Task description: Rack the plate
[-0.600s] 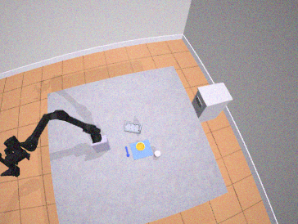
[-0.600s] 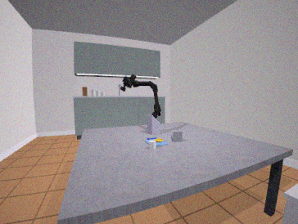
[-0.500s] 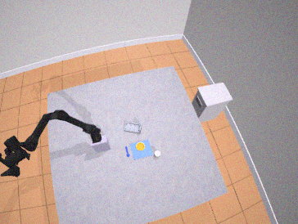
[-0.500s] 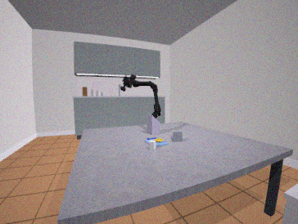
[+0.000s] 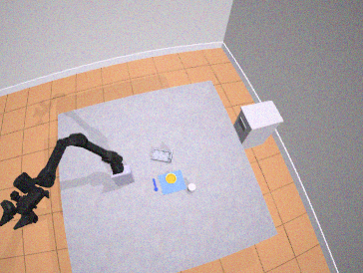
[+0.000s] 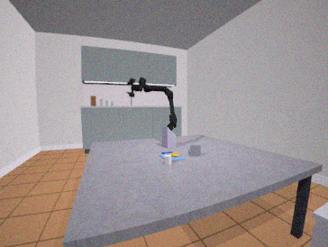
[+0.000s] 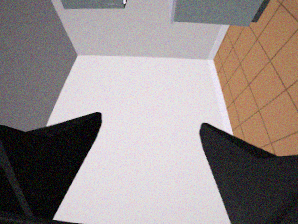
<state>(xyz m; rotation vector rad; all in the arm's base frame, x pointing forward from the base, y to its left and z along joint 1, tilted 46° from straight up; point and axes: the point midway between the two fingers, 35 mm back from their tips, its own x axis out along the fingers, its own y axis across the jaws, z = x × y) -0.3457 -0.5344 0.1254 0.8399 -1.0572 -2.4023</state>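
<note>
The plate is small and yellow-orange. It lies flat on a blue mat near the middle of the grey table. The dish rack is a small grey wire frame just behind the mat. My gripper is open and empty. It hangs left of the plate, out past the table's left edge. In the wrist view the two black fingers and a pale surface between them show, with walls, floor tiles and cabinets around.
A white cup stands at the mat's right front. A blue utensil lies left of the mat. A grey cabinet stands on the floor to the table's right. A counter lines the back wall.
</note>
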